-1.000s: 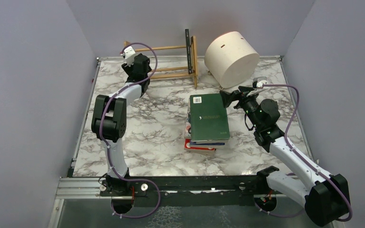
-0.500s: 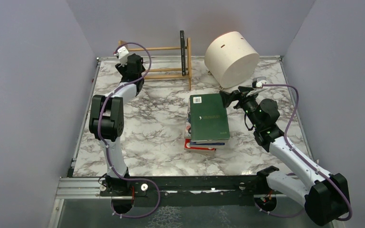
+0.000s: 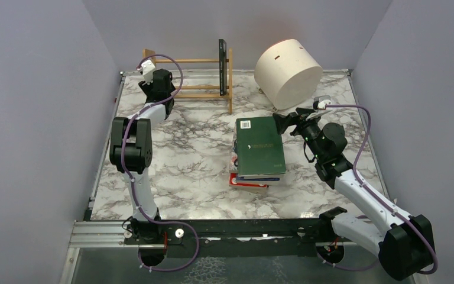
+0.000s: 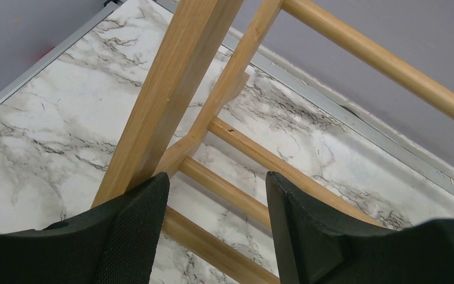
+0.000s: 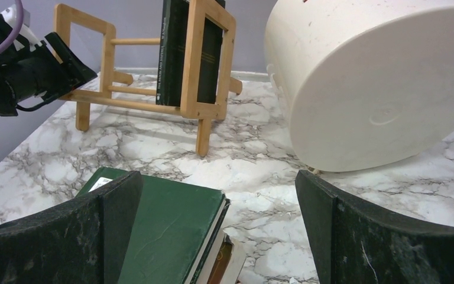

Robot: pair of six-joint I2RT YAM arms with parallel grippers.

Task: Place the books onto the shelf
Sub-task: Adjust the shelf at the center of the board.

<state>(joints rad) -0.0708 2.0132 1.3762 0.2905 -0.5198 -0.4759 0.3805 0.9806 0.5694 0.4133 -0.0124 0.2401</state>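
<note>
The shelf (image 3: pixel 183 60) stands at the back of the table by the wall, with one black book (image 3: pixel 221 65) upright at its right end. My left gripper (image 3: pixel 161 89) is at the shelf's left end. In the left wrist view its jaws (image 4: pixel 216 180) stand apart over the rungs, the left finger (image 4: pixel 136 225) against the end upright (image 4: pixel 171 89), nothing pinched between them. A stack of books (image 3: pixel 260 145), dark green on top, lies mid-table. My right gripper (image 3: pixel 285 123) hovers wide open at the stack's far right corner (image 5: pixel 165 231).
A cream cylindrical drum (image 3: pixel 288 71) lies on its side at the back right, just beyond the right gripper and right of the shelf. Purple walls enclose the table on three sides, and the shelf sits close to the back wall.
The left gripper has moved left, and the shelf with its black book has slid that way with it. The right arm and the stack have not moved.
</note>
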